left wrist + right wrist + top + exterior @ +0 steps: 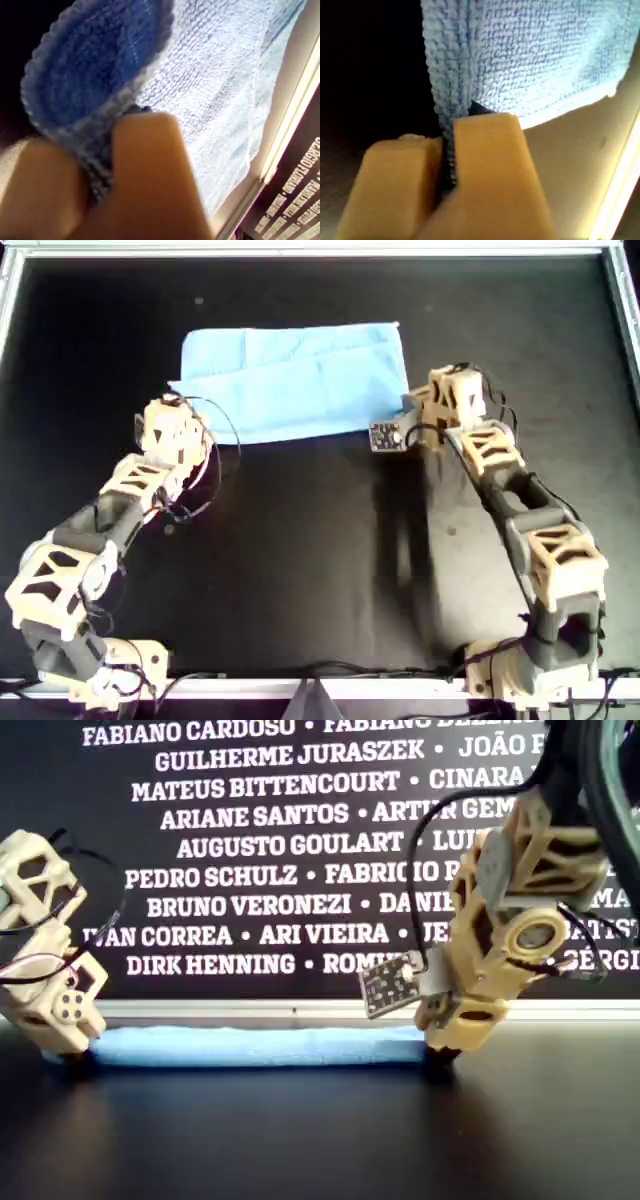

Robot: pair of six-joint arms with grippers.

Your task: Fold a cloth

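Overhead view: the cloth (pixel 300 380) is seen lying folded on the black table (pixel 300 560), toward twelve o'clock of the frame, as a wide light-blue band with an upper layer laid over a lower one. Its long edge toward six o'clock is flanked by both arms. The left gripper (pixel 172 406) is placed at the cloth's corner toward nine o'clock, and the right gripper (pixel 412 405) at the edge toward three o'clock, beside a small circuit board (pixel 385 435) carried on that arm.

From the left wrist camera, the cloth (pixel 200 80) is shown pinched between two tan fingers (pixel 150 170); a rounded fold of darker-shaded fabric is bunched up just above them. The jaws are clenched on the cloth.

From the right wrist camera, a doubled edge of the cloth (pixel 530 55) is seen running down into the narrow slit between the tan fingers (pixel 490 165), so these jaws are likewise clamped on fabric.

In the exterior view, the cloth (pixel 260 1045) appears as a low, flat blue strip on the table (pixel 320 1140), spanning from the left gripper (pixel 75 1060) at nine o'clock to the right gripper (pixel 438 1063) at about three o'clock; both sets of fingertips are lowered to the table surface. A dark board printed with white names (pixel 290 850) is seen behind.
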